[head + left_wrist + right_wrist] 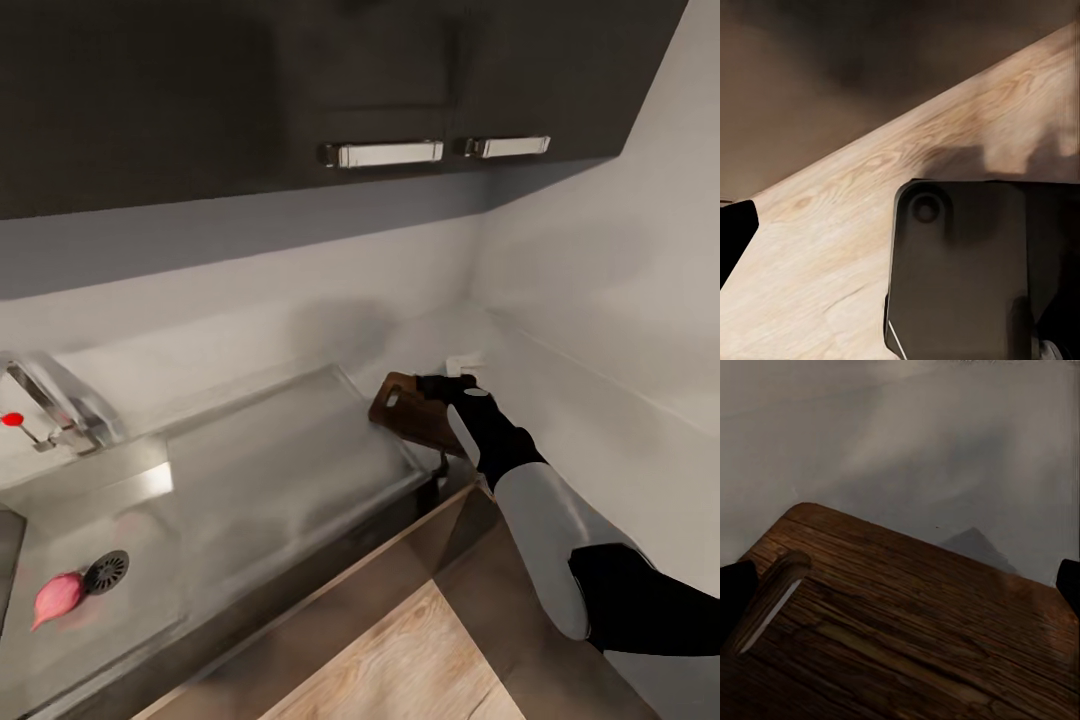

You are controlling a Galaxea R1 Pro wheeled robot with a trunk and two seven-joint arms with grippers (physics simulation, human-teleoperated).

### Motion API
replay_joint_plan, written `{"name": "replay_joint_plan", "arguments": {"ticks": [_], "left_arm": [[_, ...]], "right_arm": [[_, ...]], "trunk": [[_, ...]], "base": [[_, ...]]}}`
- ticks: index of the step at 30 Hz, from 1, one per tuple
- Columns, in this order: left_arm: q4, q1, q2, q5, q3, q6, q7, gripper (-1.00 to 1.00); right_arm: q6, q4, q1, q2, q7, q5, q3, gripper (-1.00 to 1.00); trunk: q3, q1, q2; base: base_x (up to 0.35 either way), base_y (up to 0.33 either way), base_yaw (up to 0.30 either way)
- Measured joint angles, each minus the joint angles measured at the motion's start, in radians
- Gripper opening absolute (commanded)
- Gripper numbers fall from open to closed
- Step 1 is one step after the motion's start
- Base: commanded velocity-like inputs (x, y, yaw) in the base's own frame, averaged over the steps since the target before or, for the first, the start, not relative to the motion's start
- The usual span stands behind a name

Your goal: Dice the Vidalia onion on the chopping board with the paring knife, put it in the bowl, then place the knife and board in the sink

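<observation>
The pinkish-red Vidalia onion point(57, 596) lies in the steel sink point(250, 480) beside the round drain. On the grey countertop point(560, 400), right of the drainboard, lies the dark brown chopping board point(405, 408) point(907, 622), its slot hole at one end. My right gripper point(447, 386) point(901, 592) hovers close over the board, open, with its fingertips point(735, 604) spread wide to either side. A white edge of the bowl point(462, 362) peeks out behind that gripper. The paring knife is out of view. One dark finger point(735, 232) of my left gripper hangs over the wooden floor.
The chrome faucet point(60, 405) with its red knob stands at the sink's back left. Dark wall cabinets with bar handles point(382, 153) hang overhead. A white wall point(620, 270) closes the corner on the right. The robot's dark base point(960, 270) sits on the floor.
</observation>
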Motion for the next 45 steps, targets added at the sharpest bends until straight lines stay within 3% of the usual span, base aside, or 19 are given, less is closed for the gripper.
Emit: {"name": "replay_joint_plan", "arguments": {"ticks": [17, 24, 28, 34, 45], "left_arm": [[0.002, 0.000, 0.000, 0.000, 0.000, 0.000, 0.000, 1.00], [0.032, 0.000, 0.000, 0.000, 0.002, -0.003, 0.000, 1.00], [0.036, 0.000, 0.000, 0.000, 0.001, -0.003, 0.000, 1.00], [0.037, 0.000, 0.000, 0.000, 0.002, -0.004, 0.000, 1.00], [0.038, 0.000, 0.000, 0.000, 0.002, -0.002, 0.000, 1.00]], "right_arm": [[0.000, 0.000, 0.000, 0.002, 0.001, 0.000, 0.000, 1.00], [0.005, -0.020, 0.000, -0.004, 0.062, 0.003, 0.000, 1.00], [0.065, -0.070, 0.000, -0.017, 0.071, 0.006, -0.002, 1.00], [0.239, -0.234, 0.000, -0.027, 0.074, 0.008, 0.001, 1.00], [0.290, -0.276, 0.000, -0.027, 0.074, 0.008, 0.004, 1.00]], "trunk": [[0.000, 0.000, 0.000], [0.000, 0.000, 0.000], [0.000, 0.000, 0.000], [0.000, 0.000, 0.000], [0.000, 0.000, 0.000]], "base": [[0.054, -0.044, 0.000], [0.000, 0.000, 0.000], [0.000, 0.000, 0.000], [0.000, 0.000, 0.000], [0.000, 0.000, 0.000]]}}
